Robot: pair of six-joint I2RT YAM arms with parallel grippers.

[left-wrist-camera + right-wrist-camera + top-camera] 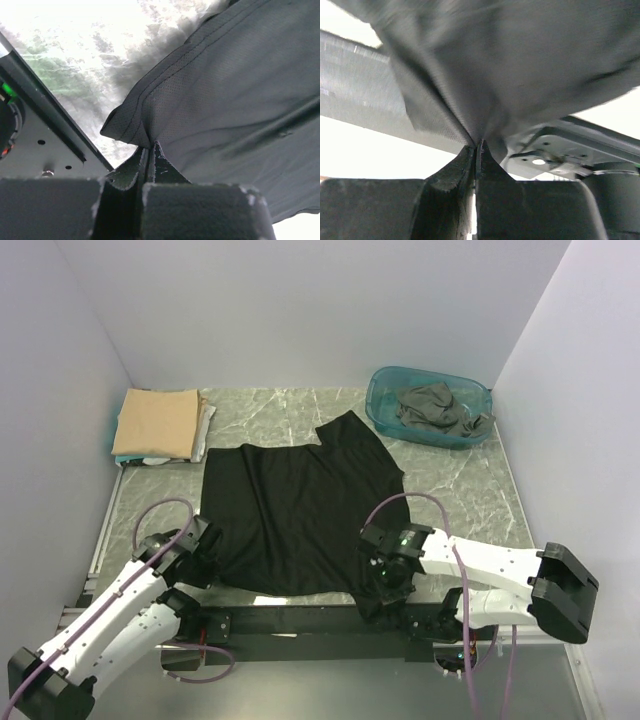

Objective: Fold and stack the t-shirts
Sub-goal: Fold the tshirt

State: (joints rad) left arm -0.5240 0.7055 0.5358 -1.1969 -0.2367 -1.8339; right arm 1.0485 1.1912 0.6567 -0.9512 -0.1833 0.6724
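While the top view shows the black t-shirt (295,510) spread flat on the surface (450,490), its near side edge runs left to right between the left fingers (208,558) and right fingers (378,585), one at each near corner. The body lies away from both, towards the far wall. Left wrist view: fingers (167,172) clenched on the hem corner, cloth extending ahead and rightward. Right wrist view: fingers (452,172) likewise pinched on black cloth. Judged next: carry the side edge forward; neither arm is nearer.
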